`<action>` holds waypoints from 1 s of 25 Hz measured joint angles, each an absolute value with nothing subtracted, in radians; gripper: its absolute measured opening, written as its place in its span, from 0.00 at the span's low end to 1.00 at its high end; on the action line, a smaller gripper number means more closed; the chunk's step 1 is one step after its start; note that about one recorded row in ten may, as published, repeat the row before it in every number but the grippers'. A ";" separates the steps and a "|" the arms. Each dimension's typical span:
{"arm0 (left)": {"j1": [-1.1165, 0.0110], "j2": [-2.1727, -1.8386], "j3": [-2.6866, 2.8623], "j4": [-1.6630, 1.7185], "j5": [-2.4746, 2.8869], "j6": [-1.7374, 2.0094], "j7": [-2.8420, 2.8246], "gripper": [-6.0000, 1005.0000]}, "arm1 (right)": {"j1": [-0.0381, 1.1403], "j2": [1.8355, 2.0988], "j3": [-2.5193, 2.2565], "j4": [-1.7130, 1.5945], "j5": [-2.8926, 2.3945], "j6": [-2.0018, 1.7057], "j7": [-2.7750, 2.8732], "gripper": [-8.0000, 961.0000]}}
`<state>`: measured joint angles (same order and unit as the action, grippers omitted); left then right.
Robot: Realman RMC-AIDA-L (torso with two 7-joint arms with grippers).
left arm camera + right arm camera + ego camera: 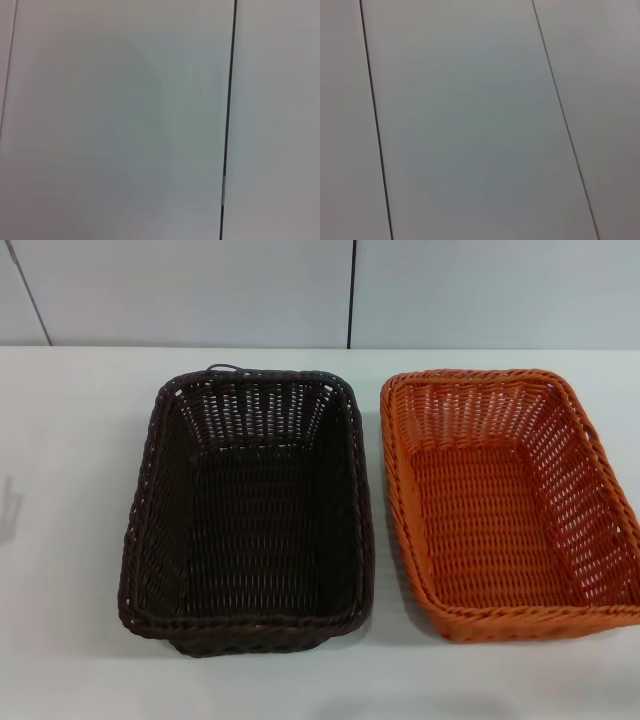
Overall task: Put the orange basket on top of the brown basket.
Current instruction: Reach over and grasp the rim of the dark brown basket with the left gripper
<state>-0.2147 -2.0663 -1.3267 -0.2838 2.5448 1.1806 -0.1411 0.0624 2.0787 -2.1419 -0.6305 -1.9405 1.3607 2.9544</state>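
Note:
The brown basket [250,510], very dark and woven, stands on the white table in the middle of the head view. The orange basket [510,500] stands right beside it on its right, its right rim running out of the picture. The two baskets are close but apart, both upright and empty. Neither gripper shows in the head view. Both wrist views show only pale wall panels with dark seams, no basket and no fingers.
The white table [70,490] carries both baskets. A pale panelled wall [200,290] with a dark vertical seam stands behind the table's far edge.

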 joint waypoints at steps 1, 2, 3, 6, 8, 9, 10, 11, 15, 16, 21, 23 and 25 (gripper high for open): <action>-0.215 -2.066 -1.327 -0.284 2.545 1.181 -0.141 0.79 | 0.063 2.079 -2.142 -0.631 -1.941 1.361 2.954 0.69; -0.215 -2.066 -1.327 -0.284 2.545 1.181 -0.141 0.79 | 0.063 2.079 -2.142 -0.631 -1.941 1.361 2.954 0.69; -0.215 -2.066 -1.327 -0.284 2.545 1.181 -0.141 0.79 | 0.063 2.079 -2.142 -0.630 -1.941 1.361 2.954 0.69; -0.215 -2.066 -1.327 -0.284 2.545 1.181 -0.141 0.79 | 0.063 2.078 -2.143 -0.630 -1.941 1.361 2.954 0.69; -0.215 -2.066 -1.327 -0.284 2.545 1.181 -0.141 0.79 | 0.063 2.078 -2.143 -0.630 -1.941 1.361 2.954 0.69; -0.214 -2.066 -1.321 -0.292 2.545 1.179 -0.143 0.79 | 0.063 2.078 -2.143 -0.630 -1.941 1.361 2.954 0.69; -0.213 -2.064 -1.313 -0.303 2.546 1.173 -0.143 0.79 | 0.063 2.078 -2.143 -0.630 -1.941 1.361 2.954 0.69; -0.209 -2.048 -1.296 -0.349 2.556 1.130 -0.149 0.79 | 0.063 2.078 -2.143 -0.630 -1.941 1.361 2.954 0.69; -0.194 -2.007 -1.290 -0.475 2.590 0.998 -0.160 0.78 | 0.064 2.078 -2.143 -0.632 -1.941 1.361 2.954 0.69; -0.175 -1.965 -1.295 -0.635 2.645 0.815 -0.164 0.78 | 0.067 2.078 -2.143 -0.632 -1.941 1.357 2.954 0.69; -0.131 -1.904 -1.321 -0.957 2.721 0.470 -0.165 0.78 | 0.074 2.078 -2.144 -0.631 -1.941 1.352 2.954 0.69; -0.105 -1.895 -1.356 -1.113 2.759 0.285 -0.161 0.78 | 0.074 2.077 -2.144 -0.630 -1.941 1.352 2.954 0.69; -0.087 -1.894 -1.408 -1.310 2.810 0.005 -0.153 0.77 | 0.078 2.077 -2.145 -0.628 -1.939 1.351 2.954 0.69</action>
<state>-0.0869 -1.8936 -1.4084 -1.3104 2.8096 0.0047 -0.1528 0.0783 2.0773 -2.1445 -0.6277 -1.9392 1.3510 2.9544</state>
